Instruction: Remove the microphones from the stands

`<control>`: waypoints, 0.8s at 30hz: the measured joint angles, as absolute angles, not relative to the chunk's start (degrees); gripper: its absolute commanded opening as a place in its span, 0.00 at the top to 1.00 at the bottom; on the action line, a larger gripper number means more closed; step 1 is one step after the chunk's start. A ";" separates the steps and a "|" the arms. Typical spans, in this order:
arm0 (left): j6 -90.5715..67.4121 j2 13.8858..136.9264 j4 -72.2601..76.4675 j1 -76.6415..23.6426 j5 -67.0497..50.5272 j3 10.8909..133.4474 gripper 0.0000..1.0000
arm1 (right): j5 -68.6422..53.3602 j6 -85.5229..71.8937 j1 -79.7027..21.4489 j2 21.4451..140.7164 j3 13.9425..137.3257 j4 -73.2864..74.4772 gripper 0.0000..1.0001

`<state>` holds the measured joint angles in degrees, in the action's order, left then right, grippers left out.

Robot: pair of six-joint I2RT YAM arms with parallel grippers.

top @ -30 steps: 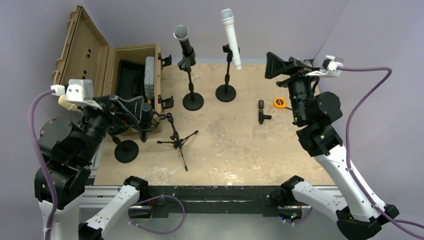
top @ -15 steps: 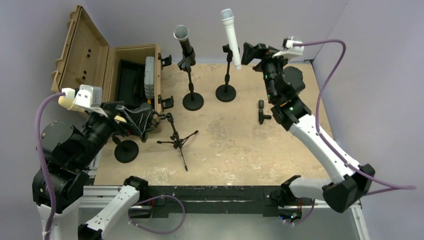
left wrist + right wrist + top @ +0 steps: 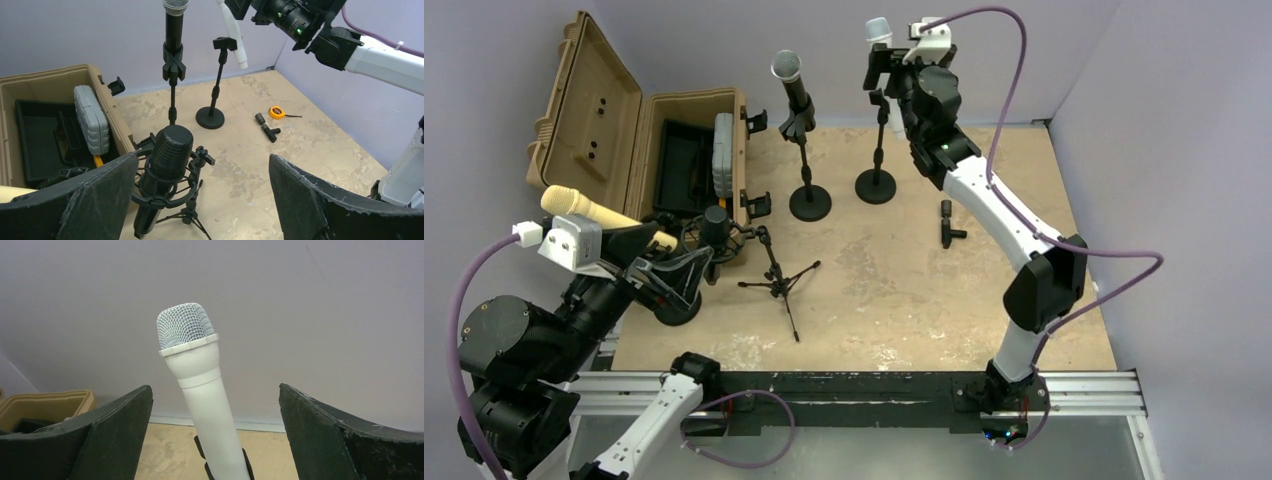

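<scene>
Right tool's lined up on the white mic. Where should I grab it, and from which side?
Grip the white microphone on its smooth barrel, below the collar and above the clip. The open right tool faces it with a finger on each side, so close straight across. The barrel leans, so probably draw it out along that lean.

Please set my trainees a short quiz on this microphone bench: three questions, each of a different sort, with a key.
1. True or false: the right gripper is shut on the white microphone.
2. In the left wrist view, what sits framed between the fingers of the left gripper? A) a headset B) the black studio microphone C) a cup
3. Short answer: which small yellow item lies on the table near the black T-shaped piece?

Key
1. False: its jaws stand open either side of the microphone, not touching it.
2. B.
3. The tape measure.
</scene>
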<state>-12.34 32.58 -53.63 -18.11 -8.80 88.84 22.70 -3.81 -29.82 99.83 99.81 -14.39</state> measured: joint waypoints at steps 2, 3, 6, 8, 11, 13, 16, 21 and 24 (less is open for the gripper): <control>-12.16 32.64 -54.08 -18.11 -8.80 88.88 0.00 | 22.76 -2.70 -29.82 102.69 102.56 -13.06 0.09; -12.16 32.69 -54.37 -18.11 -8.82 88.88 0.00 | 23.07 -1.85 -29.82 104.14 103.94 -12.38 0.10; -12.16 32.82 -54.96 -18.11 -9.65 88.88 0.00 | 25.87 0.25 -29.89 107.90 107.24 -10.74 0.12; -12.21 33.01 -55.00 -18.11 -10.66 88.88 0.00 | 28.29 1.37 -29.89 109.89 108.57 -10.22 0.12; -12.23 33.43 -54.94 -18.11 -12.16 88.88 0.00 | 31.53 2.76 -29.89 111.83 108.92 -9.85 0.13; -12.27 33.56 -54.46 -18.11 -13.17 88.51 0.00 | 32.99 3.57 -29.91 112.42 108.92 -9.80 0.15; -12.45 33.63 -53.54 -18.11 -15.51 87.55 0.00 | 33.98 4.86 -30.00 112.57 108.92 -9.85 0.20; -12.95 34.57 -52.40 -18.11 -19.53 86.91 0.00 | 33.95 7.11 -30.37 112.57 109.10 -10.09 0.35; -13.13 35.48 -51.86 -18.11 -20.67 86.87 0.00 | 33.45 8.69 -30.63 112.57 109.10 -10.55 0.54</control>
<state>-13.13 35.48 -51.86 -18.11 -20.67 86.87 33.45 8.69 -30.63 112.57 109.10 -10.55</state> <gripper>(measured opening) 0.998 0.615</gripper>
